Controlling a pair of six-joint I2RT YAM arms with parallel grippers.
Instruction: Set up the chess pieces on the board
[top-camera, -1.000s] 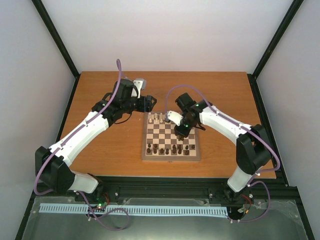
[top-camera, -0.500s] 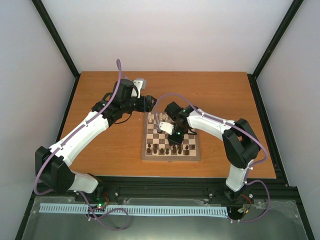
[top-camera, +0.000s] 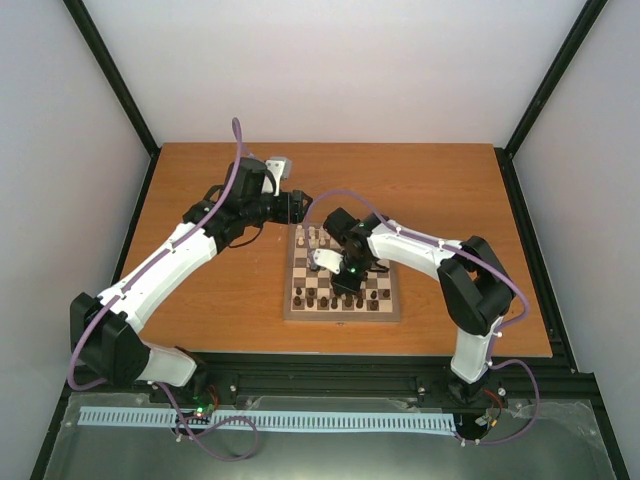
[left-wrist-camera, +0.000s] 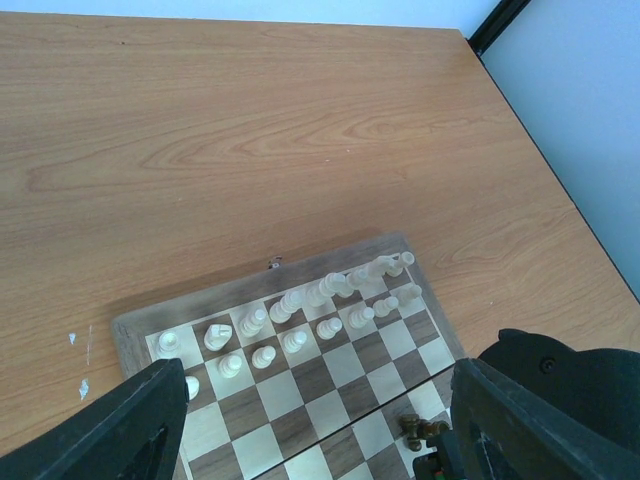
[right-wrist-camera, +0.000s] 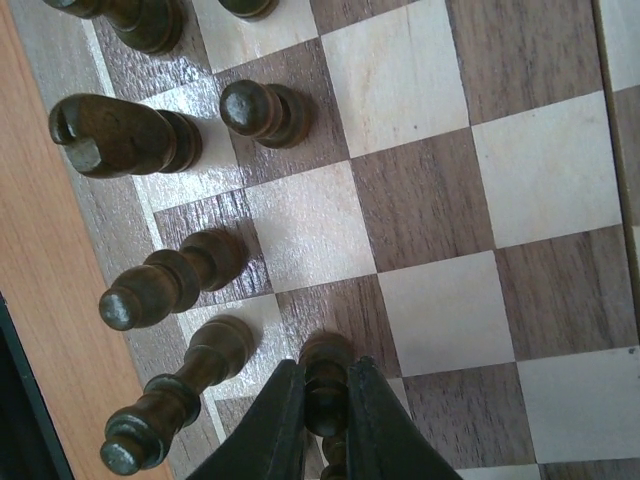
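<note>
Dark brown and turned, one pawn (right-wrist-camera: 326, 366) sits clamped between the jaws of the right pincer (right-wrist-camera: 325, 388), low over the board (right-wrist-camera: 420, 200), one row in from its near edge. Whether its base already touches the wood I cannot tell. Other dark pieces (right-wrist-camera: 165, 288) stand just beside it along the board's edge row, and another pawn (right-wrist-camera: 256, 108) stands further along its own row.

The step in hand looks to be seating this pawn on its square. To do it well, I would bring it straight down, upright, base centred on the square, then part the jaws only slightly, since the neighbours stand close to either finger. The lift away should be vertical, with no sideways drift until the tips are above the tallest piece.

At the board's far left corner, the left pincer (left-wrist-camera: 330, 425) hovers with its jaws wide apart, holding nothing, above the cream pieces (left-wrist-camera: 291, 303) lined up along the far edge. It is best kept over the surface (left-wrist-camera: 300, 130), out of the right arm's path.
</note>
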